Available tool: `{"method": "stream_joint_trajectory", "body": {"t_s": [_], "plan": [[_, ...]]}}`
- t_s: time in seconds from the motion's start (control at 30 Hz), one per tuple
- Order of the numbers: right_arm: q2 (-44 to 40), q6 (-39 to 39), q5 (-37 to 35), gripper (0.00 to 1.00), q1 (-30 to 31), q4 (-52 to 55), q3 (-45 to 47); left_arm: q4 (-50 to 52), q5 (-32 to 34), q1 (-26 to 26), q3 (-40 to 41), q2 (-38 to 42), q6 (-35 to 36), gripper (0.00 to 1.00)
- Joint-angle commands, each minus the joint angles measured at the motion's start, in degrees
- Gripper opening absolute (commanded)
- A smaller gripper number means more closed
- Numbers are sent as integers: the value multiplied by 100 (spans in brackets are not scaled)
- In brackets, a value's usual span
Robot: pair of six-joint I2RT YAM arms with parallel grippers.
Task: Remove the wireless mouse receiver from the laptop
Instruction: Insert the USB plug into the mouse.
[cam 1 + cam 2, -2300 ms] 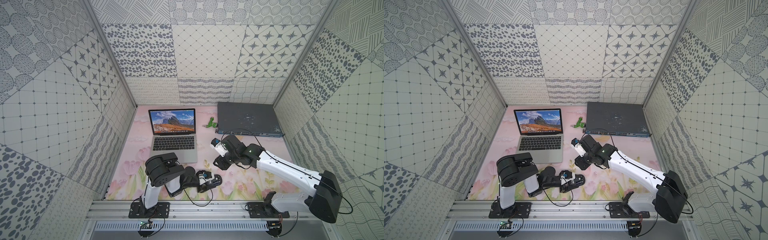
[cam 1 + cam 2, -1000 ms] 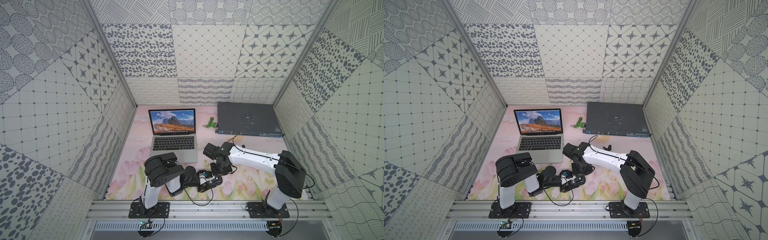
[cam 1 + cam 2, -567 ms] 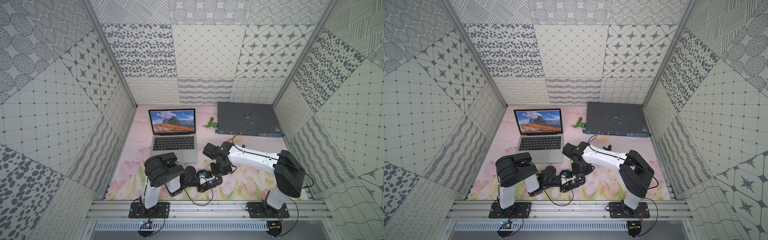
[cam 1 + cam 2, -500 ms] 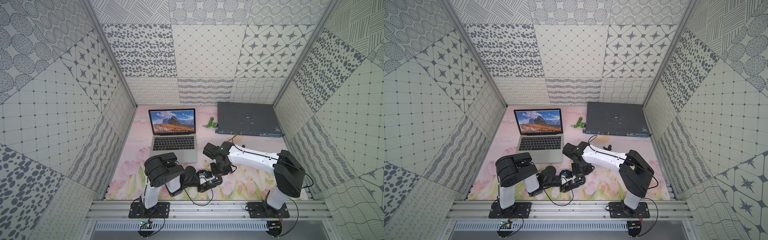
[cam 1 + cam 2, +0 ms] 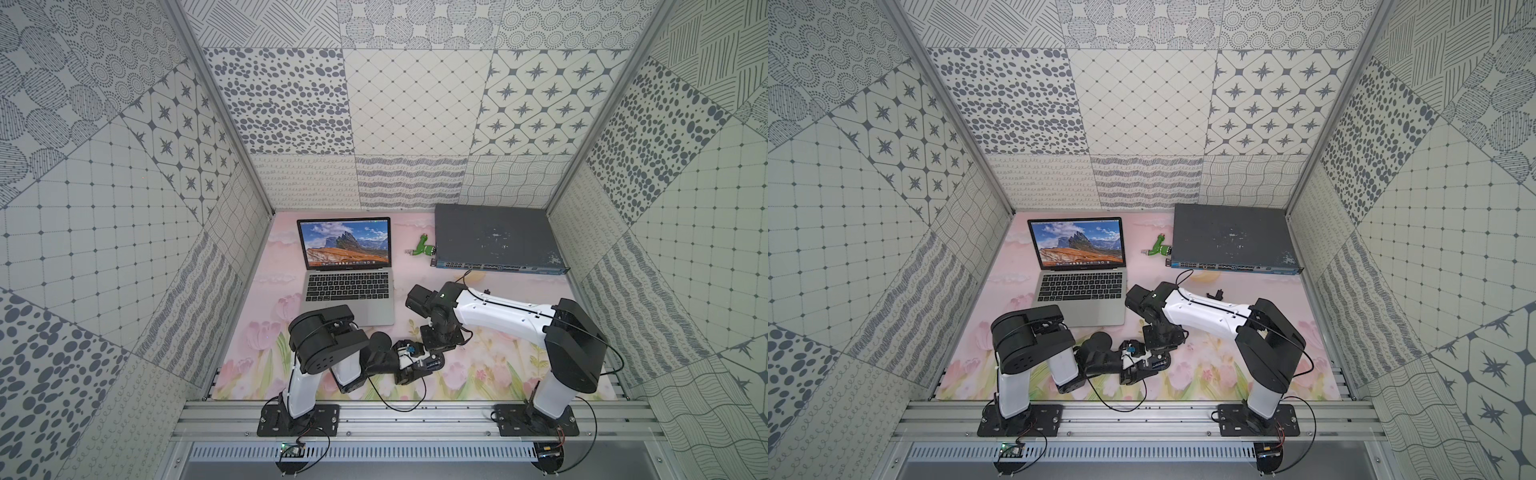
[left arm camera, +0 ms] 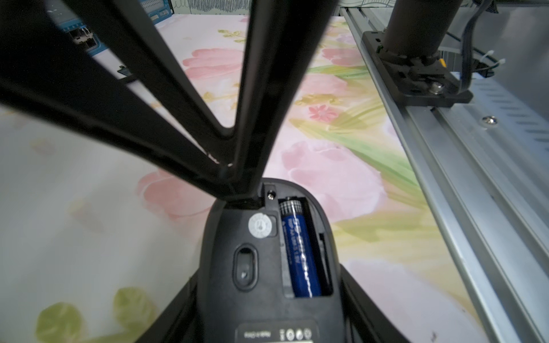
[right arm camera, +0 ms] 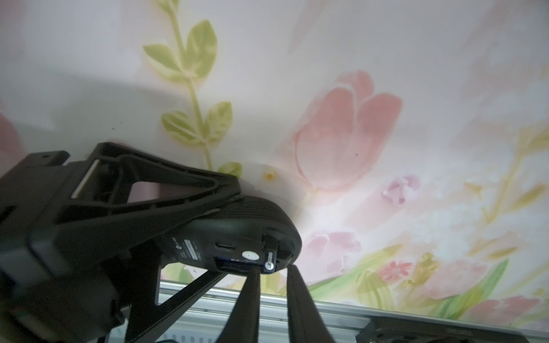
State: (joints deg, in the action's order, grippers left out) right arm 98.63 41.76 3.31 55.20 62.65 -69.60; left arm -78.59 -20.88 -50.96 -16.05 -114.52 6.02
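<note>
In both top views the laptop [image 5: 351, 309] sits open at the back left of the bench [image 5: 490, 370]. No nub shows on its edges, though one would be too small to make out from here. The right arm reached high over mid-bench a couple of seconds ago. It has since folded back and brought the right gripper [image 5: 432, 349] down onto the black mouse [image 5: 430, 365], which the left gripper [image 5: 417, 362] holds near the front rail. Over the last second neither arm has shifted. The left wrist view shows the mouse belly-up, clamped between the left jaws, with its bay open on a blue battery [image 6: 300, 252]. One right fingertip [image 6: 237, 184] rests beside a small dark nub in the neighbouring slot, which I take for the wireless mouse receiver [image 6: 269, 195]. In the right wrist view the receiver [image 7: 269, 261] stands slightly proud of the mouse. The right jaws are drawn to a slim gap astride its end, and whether they pinch it I cannot tell. So the unplugging does not look done, and pulling the receiver out seems to remain.
</note>
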Motion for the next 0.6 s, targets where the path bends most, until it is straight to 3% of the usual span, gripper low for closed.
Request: {"method": "stream_joint_trajectory", "body": {"t_s": [0.0, 0.57], "plan": [[340, 112, 2, 20, 106, -753, 111, 889, 197, 16, -18, 0, -110, 58], [-548, 193, 181, 19, -157, -1220, 571, 511, 233, 12, 87, -124, -183, 54]]}}
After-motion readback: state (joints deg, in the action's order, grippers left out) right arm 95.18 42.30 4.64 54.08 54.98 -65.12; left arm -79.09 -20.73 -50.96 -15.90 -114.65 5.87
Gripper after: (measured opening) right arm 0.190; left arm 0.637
